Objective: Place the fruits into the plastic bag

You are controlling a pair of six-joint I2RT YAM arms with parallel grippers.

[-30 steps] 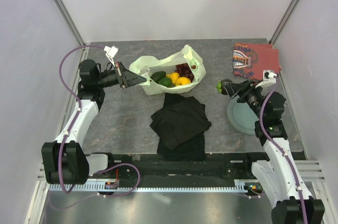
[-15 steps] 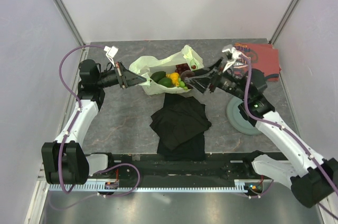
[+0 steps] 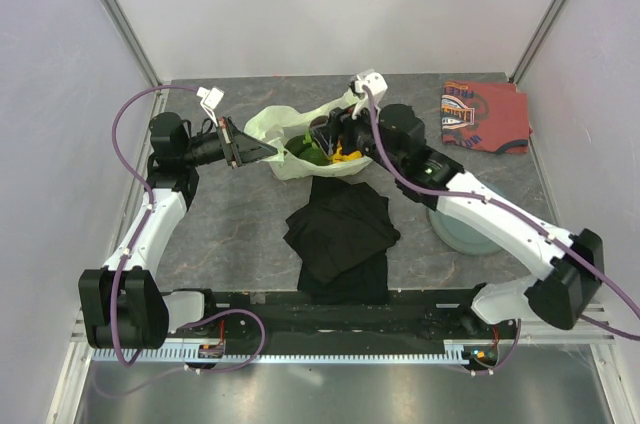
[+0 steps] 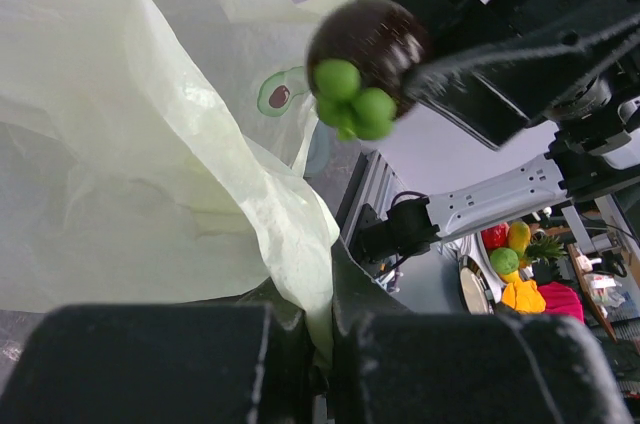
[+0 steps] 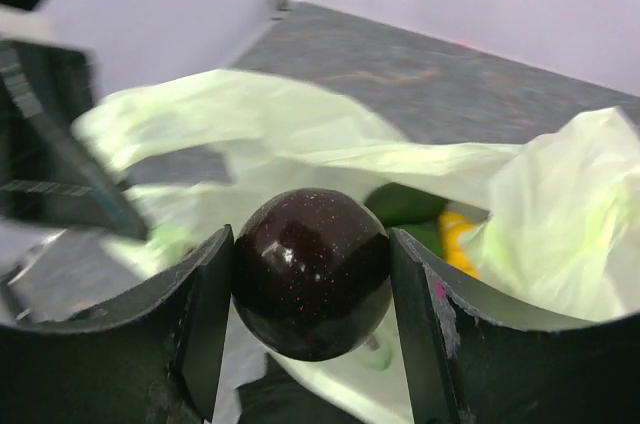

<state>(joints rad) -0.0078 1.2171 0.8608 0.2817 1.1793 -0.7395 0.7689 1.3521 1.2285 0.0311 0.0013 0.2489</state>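
The pale yellow-green plastic bag [image 3: 268,124] lies open at the back middle of the table. My left gripper [image 3: 262,149] is shut on the bag's left rim and holds the mouth open; in the left wrist view the film [image 4: 130,164] is pinched between that gripper's [image 4: 325,329] jaws. My right gripper [image 3: 325,139] hangs over the bag's mouth, shut on a dark maroon round fruit [image 5: 312,272] with a green cap [image 4: 350,109]. Inside the bag lie a green fruit [image 5: 405,206] and a yellow fruit [image 5: 455,229].
A folded black cloth [image 3: 340,234] lies in front of the bag. A red-orange patterned cloth [image 3: 485,116] sits at the back right. The round grey-green plate [image 3: 460,236] is at the right, partly under my right arm.
My right arm has swung from the plate at the right across to the bag's mouth, carrying the maroon fruit. The left arm has kept its hold on the bag.
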